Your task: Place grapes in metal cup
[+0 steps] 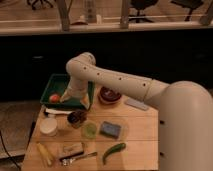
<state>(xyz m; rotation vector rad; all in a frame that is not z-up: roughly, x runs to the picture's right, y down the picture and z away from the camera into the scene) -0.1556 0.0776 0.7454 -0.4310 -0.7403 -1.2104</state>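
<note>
Reaching across from the right, the pale arm (120, 82) puts the end effector (75, 98) low over the near side of the green tray (56, 82) at the back left of the wooden worktop (141, 131). It is just beside a red-orange fruit (54, 98) lying in that tray. Whether the end effector is wide, narrow or carrying something cannot be told from this view.

The task looks to be at its end, with the grapes already placed. The grapes cannot be made out for certain. My guess is that they lie in the metal cup. The dark round vessel just in front of the tray is most likely the metal cup (76, 118). It stands upright and apart from the end effector, and what look like dark grapes can be seen inside it. By this reading, the grasp, the short carry forward to the cup and the release are all done.

Also on the worktop are a maroon bowl (110, 95), a white tub (48, 126), a green cup (89, 130), a blue sponge (110, 129) and a long green vegetable (114, 151).

No brand, label or writing can be read on anything.
</note>
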